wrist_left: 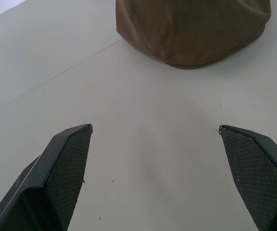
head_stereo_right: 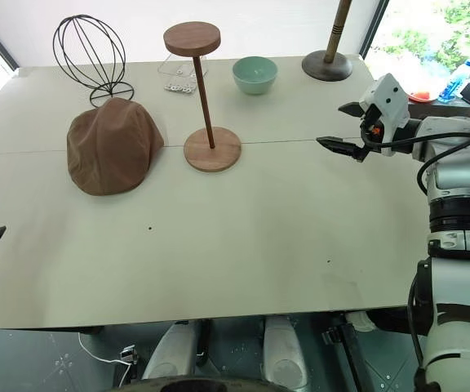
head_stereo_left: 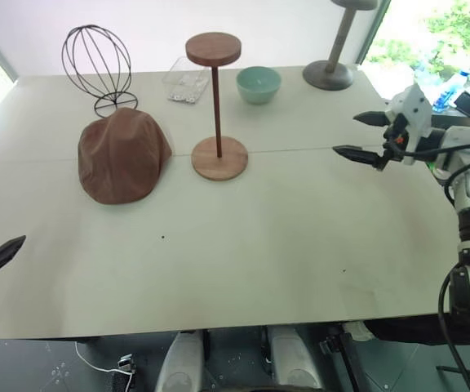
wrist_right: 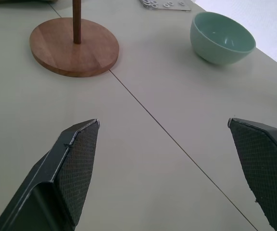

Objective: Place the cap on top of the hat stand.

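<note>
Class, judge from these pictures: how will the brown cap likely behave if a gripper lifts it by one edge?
The cap lies slumped in a soft mound on the table, so it will probably droop rather than hold its shape. Its matte, suede-like surface suggests it should not slip easily. It looks light, and sitting flat, it is unlikely to roll.

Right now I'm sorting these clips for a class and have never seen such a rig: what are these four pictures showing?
This is a humanoid robot with two arms. Two pictures look down from its head over a table; the other two look along each wrist's black fingers. On the table lie a brown cap, a wooden hat stand, a wire head form, a green bowl, a clear tray and a grey stand. The left gripper faces the cap; the right gripper faces the stand's base and bowl. Both are open and hold nothing.
</note>
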